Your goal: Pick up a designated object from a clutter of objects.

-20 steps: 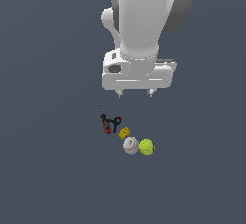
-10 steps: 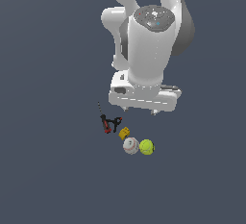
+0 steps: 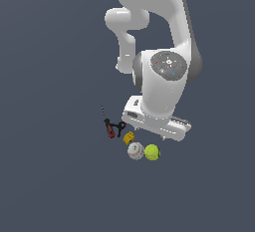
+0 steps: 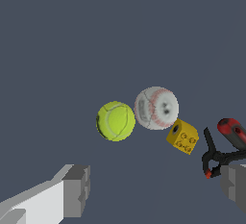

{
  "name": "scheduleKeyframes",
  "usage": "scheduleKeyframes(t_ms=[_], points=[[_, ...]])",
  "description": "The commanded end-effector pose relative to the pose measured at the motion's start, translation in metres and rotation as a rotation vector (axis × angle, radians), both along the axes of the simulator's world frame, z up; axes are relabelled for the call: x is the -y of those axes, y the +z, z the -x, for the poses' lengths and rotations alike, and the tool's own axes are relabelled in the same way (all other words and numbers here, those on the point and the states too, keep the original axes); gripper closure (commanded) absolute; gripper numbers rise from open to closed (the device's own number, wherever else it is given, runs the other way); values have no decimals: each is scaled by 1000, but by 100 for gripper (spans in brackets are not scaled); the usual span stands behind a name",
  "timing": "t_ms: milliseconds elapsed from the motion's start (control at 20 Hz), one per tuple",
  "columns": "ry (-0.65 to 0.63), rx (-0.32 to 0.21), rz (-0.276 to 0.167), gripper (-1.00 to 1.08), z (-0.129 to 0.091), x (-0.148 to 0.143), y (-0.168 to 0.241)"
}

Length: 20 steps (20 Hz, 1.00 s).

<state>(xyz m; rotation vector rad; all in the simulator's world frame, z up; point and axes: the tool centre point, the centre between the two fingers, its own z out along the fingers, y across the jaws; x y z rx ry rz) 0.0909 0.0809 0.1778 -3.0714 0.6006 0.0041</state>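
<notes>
The yellow-green tennis ball (image 3: pixel 152 152) lies on the dark grey floor at the exterior view's right end of the clutter. It touches or nearly touches the white baseball (image 3: pixel 135 151). In the wrist view the tennis ball (image 4: pixel 116 121) sits beside the baseball (image 4: pixel 156 107). The small yellow block (image 4: pixel 182 136) and the black-and-red tool (image 4: pixel 226 146) lie beyond the baseball. My gripper (image 4: pixel 153 189) is open and empty, with its fingers (image 4: pixel 72 189) spread wide. It hangs above the clutter (image 3: pixel 152 135), apart from every item.
The yellow block (image 3: pixel 128 137) and the thin tool (image 3: pixel 110 126) lie to the exterior view's left of the balls. The white arm (image 3: pixel 159 71) rises behind and over the group. Plain dark floor (image 3: pixel 60 186) surrounds the items.
The arm has come down toward the clutter and swung toward the exterior view's right, so the hand now hangs just above the balls. The objects have not moved.
</notes>
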Motion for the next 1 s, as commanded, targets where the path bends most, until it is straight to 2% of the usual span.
scheduleKeyframes(t_ms=[0, 500, 950], points=[[-56, 0, 2, -92, -7, -6, -18], [-211, -1, 10, -92, -21, -22, -71], [-256, -1, 12, -92, -24, -27, -87]])
